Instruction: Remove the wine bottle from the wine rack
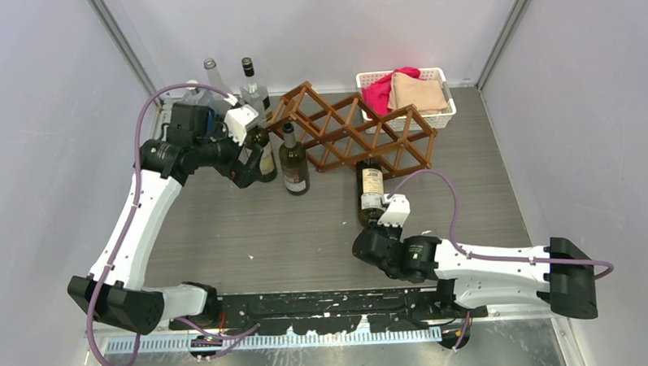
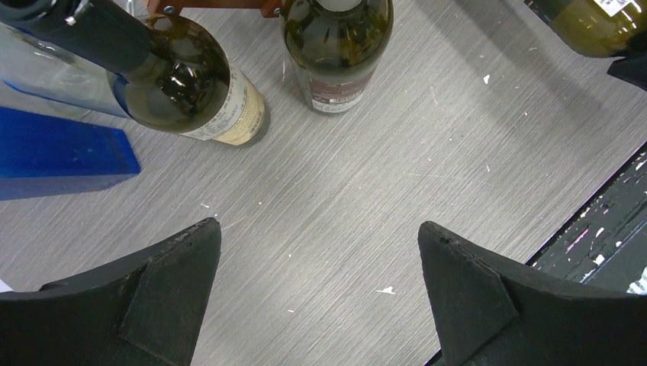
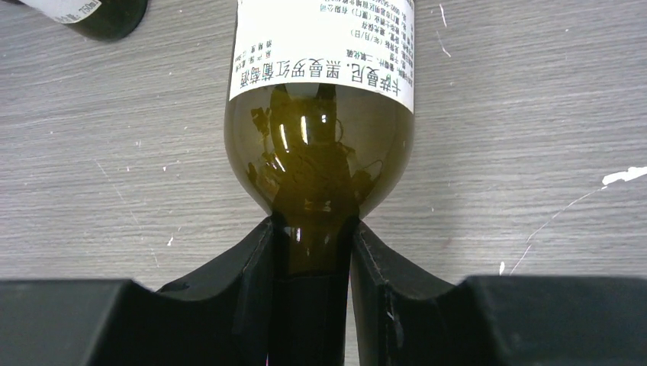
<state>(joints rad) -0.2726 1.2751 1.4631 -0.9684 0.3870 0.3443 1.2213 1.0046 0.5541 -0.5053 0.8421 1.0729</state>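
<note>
Over the counter [image 1: 274, 233], the right pincer [image 3: 313, 248] gripped the wine bottle [image 1: 371, 188] by its neck, base at the wine rack [image 1: 347, 133], likely to pull it clear; the left pincer [image 2: 317, 259] gaped empty.

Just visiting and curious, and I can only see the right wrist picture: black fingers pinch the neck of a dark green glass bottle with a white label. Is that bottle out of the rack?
Observer: Hard to say. From above, the dark green glass bottle has its base right at the front edge of the brown wooden lattice rack, while the right gripper grips its neck.
Visitor: Is the other arm helping?
Observer: No. The left gripper hangs open near an upright dark glass bottle at the rack's left end.
</note>
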